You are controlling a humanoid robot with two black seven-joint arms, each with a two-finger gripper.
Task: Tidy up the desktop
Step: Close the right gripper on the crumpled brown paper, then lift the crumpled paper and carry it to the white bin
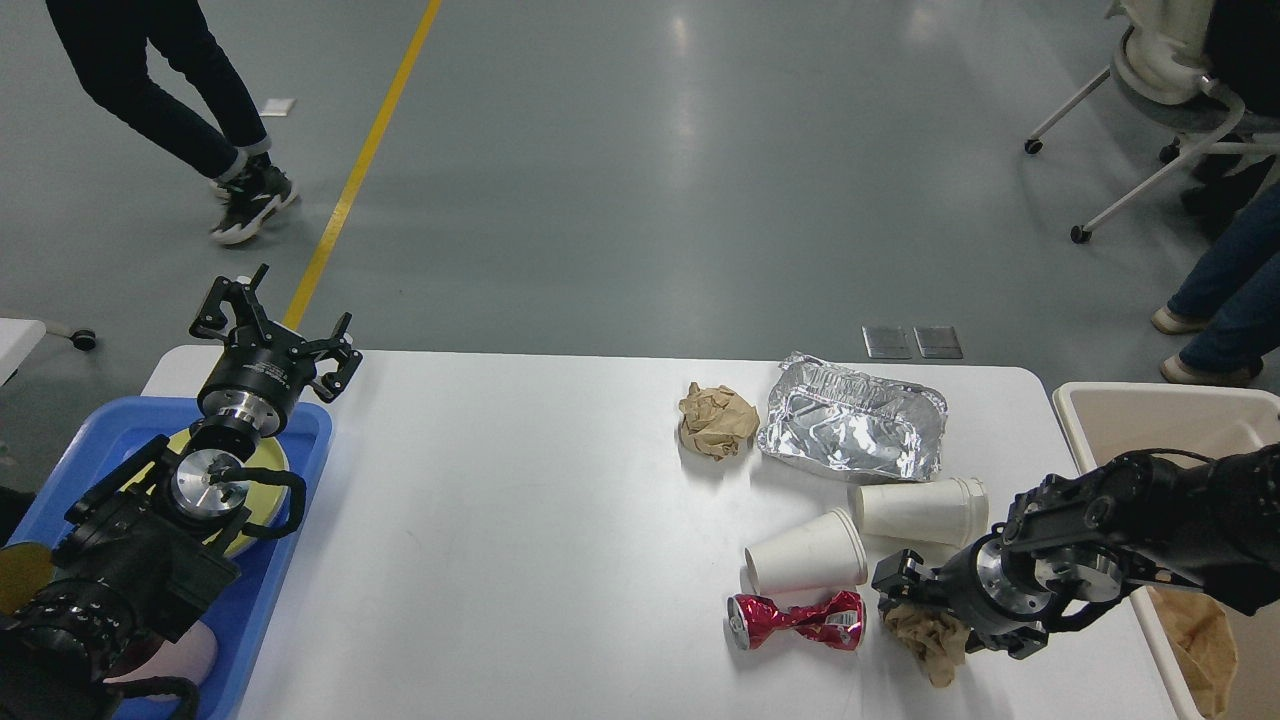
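2 white cups (860, 530) lie on the desktop (520, 520); right fingers (905, 600) straddle crumpled paper (930, 640), grip unclear.

A crumpled brown paper ball (932, 640) lies partly hidden under the right gripper (900, 590), whose fingers cannot be told apart. A yellow plate (262, 462) sits mostly behind the left arm. The beige bin (1150, 415) and the desk (520, 530) run off the frame's edges.

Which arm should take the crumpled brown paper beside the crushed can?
Right: its end effector is already at that paper ball, beside the beige bin. The left end effector is far off, over the blue tray.
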